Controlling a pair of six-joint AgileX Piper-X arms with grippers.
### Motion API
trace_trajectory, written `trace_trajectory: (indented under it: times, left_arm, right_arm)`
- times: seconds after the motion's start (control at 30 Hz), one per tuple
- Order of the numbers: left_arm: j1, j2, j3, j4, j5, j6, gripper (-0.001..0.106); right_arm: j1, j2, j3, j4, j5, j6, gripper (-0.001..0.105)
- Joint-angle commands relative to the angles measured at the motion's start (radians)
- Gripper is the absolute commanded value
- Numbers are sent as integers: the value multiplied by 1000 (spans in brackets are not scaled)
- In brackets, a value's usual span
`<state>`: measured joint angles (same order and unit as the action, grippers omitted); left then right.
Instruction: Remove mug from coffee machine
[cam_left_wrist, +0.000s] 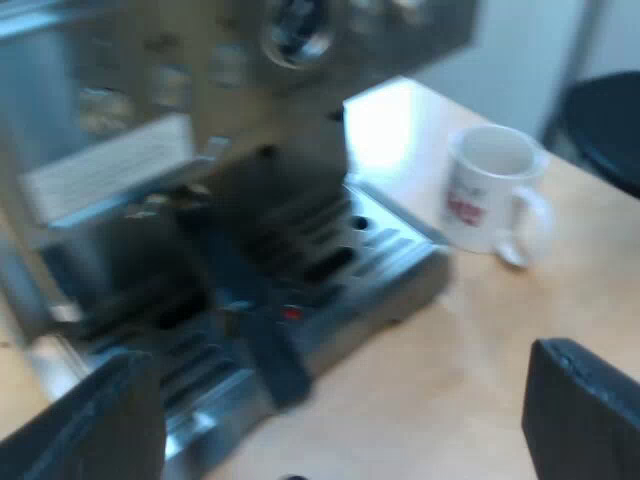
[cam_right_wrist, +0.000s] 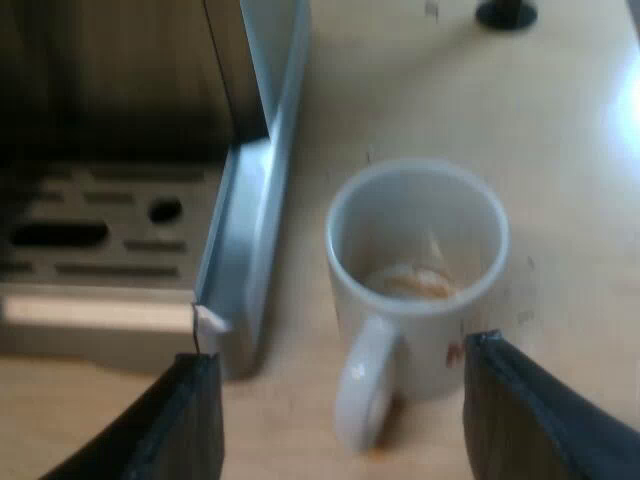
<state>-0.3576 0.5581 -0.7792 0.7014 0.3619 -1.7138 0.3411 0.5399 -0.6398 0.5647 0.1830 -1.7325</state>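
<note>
Black right gripper (cam_right_wrist: 340, 360), fingers apart either side of the white mug (cam_right_wrist: 415, 270), handle at six o'clock, standing on the worktop (cam_right_wrist: 560, 150) just beside the drip tray (cam_right_wrist: 100, 235). Removal looks done; next, withdraw without nudging it. Left gripper (cam_left_wrist: 338, 360) likewise apart

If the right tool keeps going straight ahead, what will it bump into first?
Probably the white mug: it stands on the table straight ahead of the right tool, in line with the gap between its open fingers. Depth is unclear.
</note>
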Motion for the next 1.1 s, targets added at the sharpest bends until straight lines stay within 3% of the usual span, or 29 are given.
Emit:
trace_trajectory:
  times: [0.03,0.17,0.23,0.4,0.57,0.77,0.83,1.1]
  left_arm:
    - [14,0,-21,0,-53,-13,77]
    - [101,0,-43,38,-55,-13,77]
    - [185,0,-56,82,-55,-6,77]
    - [319,-3,-83,161,-29,20,77]
    - [323,-35,-93,161,-29,21,77]
    - [323,-104,-93,161,-29,21,77]
    - [323,-136,-93,161,-29,21,77]
    - [323,-272,-93,161,-78,21,77]
  right_arm:
    - [1,16,-52,0,-11,-5,55]
    - [1,99,-140,49,-72,-5,55]
    - [-1,160,-188,109,-82,-15,55]
    - [-20,225,-216,92,-82,-7,55]
    - [-166,236,-216,106,-169,31,55]
    - [-402,188,-216,170,-213,13,55]
    - [-466,133,-216,187,-206,-23,55]
    - [-475,-84,-186,180,-214,-44,55]
